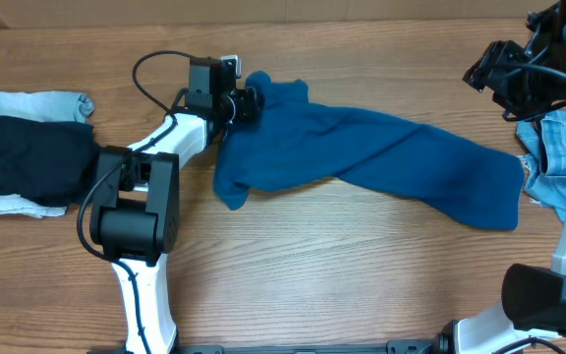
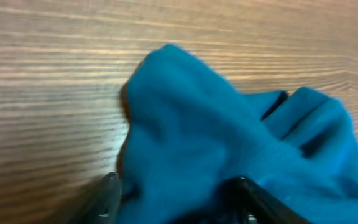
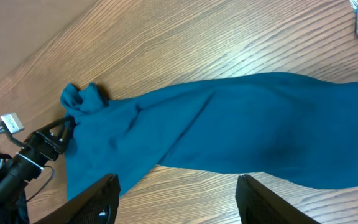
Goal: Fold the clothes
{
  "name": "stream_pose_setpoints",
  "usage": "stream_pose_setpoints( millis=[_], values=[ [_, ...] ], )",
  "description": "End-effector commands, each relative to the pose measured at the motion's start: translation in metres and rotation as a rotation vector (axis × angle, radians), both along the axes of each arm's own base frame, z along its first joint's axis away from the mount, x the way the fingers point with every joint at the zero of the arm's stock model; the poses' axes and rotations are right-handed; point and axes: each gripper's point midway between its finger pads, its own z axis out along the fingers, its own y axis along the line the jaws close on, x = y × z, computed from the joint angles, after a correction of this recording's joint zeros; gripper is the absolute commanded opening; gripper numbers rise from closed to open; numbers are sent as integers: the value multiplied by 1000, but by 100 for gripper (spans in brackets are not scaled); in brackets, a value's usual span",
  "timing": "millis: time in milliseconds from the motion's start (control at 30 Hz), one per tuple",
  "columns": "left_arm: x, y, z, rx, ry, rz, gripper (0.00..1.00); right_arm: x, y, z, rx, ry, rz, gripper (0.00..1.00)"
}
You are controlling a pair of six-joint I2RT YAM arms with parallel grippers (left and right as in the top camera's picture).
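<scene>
Spreading seems the step in hand: the polo shirt (image 1: 381,157) lies bunched across the bench (image 1: 312,275), the left gripper (image 1: 249,103) with jaws astride its end, clamped or not I cannot tell, the right gripper (image 3: 178,190) with jaws apart and empty above it, so next calls for a firm pinch and outward pull.

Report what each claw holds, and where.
Left claw: bunched end of the blue shirt lies between its fingers; a firm grip cannot be told. Right claw: open, holding nothing.
</scene>
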Motion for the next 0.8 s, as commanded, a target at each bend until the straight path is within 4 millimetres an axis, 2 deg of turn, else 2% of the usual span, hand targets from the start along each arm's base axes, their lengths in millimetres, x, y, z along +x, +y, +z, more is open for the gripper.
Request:
stream_pose_setpoints(
  millis=[0, 33, 67, 200, 267, 300, 433, 500, 567, 633, 667, 733, 767],
  values=[
    [6, -10, 19, -76, -26, -44, 24, 0, -1, 3, -9, -9, 3, 64],
    [12, -12, 36, -118, -48, -76, 9, 0, -1, 3, -9, -8, 3, 64],
    [15, -13, 51, -151, -56, -99, 4, 0, -1, 3, -9, -8, 3, 64],
    [24, -4, 97, -150, -30, -107, 4, -2, -1, 2, -8, 2, 3, 64],
    [16, -4, 136, -112, -29, -146, 4, -3, -1, 2, -8, 4, 4, 64],
    [0, -8, 164, -88, -20, -178, 4, -3, -1, 1, -9, 4, 6, 64],
    [-35, -8, 211, -46, -22, -200, 4, -3, -5, 1, -30, 9, -4, 64],
    [-61, 2, 254, 30, -87, -184, 4, -3, -5, 0, -31, 9, -5, 64],
    [-93, 12, 288, 83, -117, -161, 4, -4, -5, 0, -31, 13, -5, 64],
    [-130, 8, 299, 93, -78, -191, 4, -5, -5, 0, -31, 16, -5, 64],
    [-151, 3, 296, 100, -26, -218, 4, -5, -5, 0, -32, 16, -6, 64],
    [-179, -7, 284, 114, 72, -264, 4, -5, -8, -1, -45, 19, -12, 64],
    [-200, -9, 271, 143, 164, -285, 4, -6, -9, -1, -52, 24, -16, 64]
  ],
)
